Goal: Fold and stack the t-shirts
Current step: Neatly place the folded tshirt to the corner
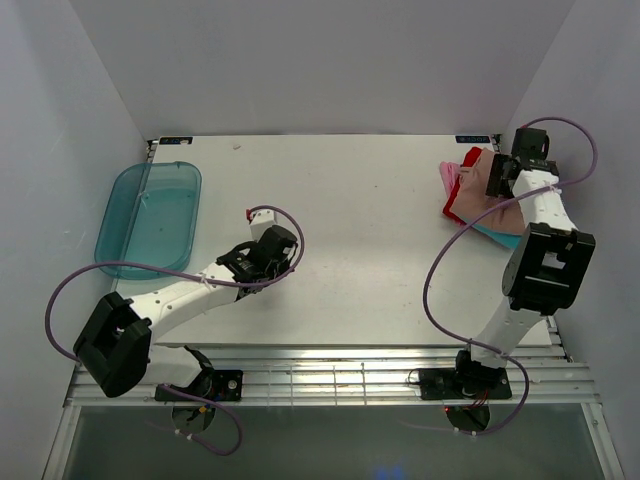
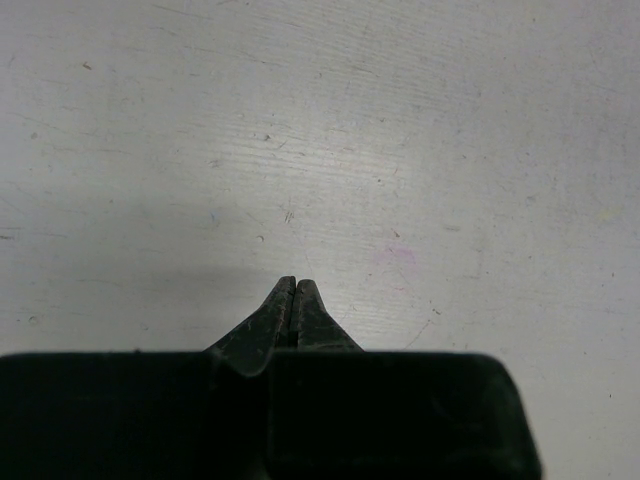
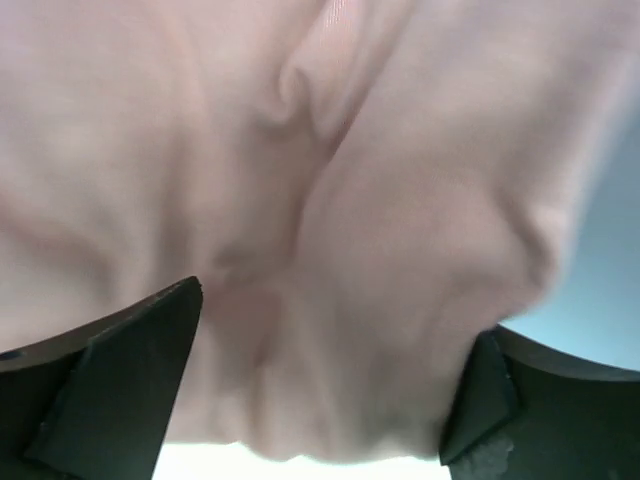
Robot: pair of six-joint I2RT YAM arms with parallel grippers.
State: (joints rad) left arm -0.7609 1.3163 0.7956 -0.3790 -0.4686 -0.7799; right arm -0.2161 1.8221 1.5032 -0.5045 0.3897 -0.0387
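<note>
The t-shirts (image 1: 478, 198) lie in a pile at the table's far right edge, a dusty-pink one (image 1: 503, 208) on top with red (image 1: 461, 196), pink (image 1: 449, 177) and turquoise (image 1: 498, 238) cloth showing under it. My right gripper (image 1: 502, 176) hangs over the pile. In the right wrist view it (image 3: 330, 370) is open, its fingers (image 3: 130, 350) set wide to either side of the rumpled dusty-pink t-shirt (image 3: 330, 190), with turquoise (image 3: 600, 300) at the right. My left gripper (image 1: 262, 250) is left of the table's middle. Seen from the left wrist it (image 2: 295, 285) is shut on nothing above bare table.
A translucent teal plastic tray (image 1: 150, 215) sits at the table's left edge. The white table (image 1: 370, 250) is walled by white panels at the back and sides. A slatted metal rail (image 1: 330, 380) with both arm bases runs along the near edge.
</note>
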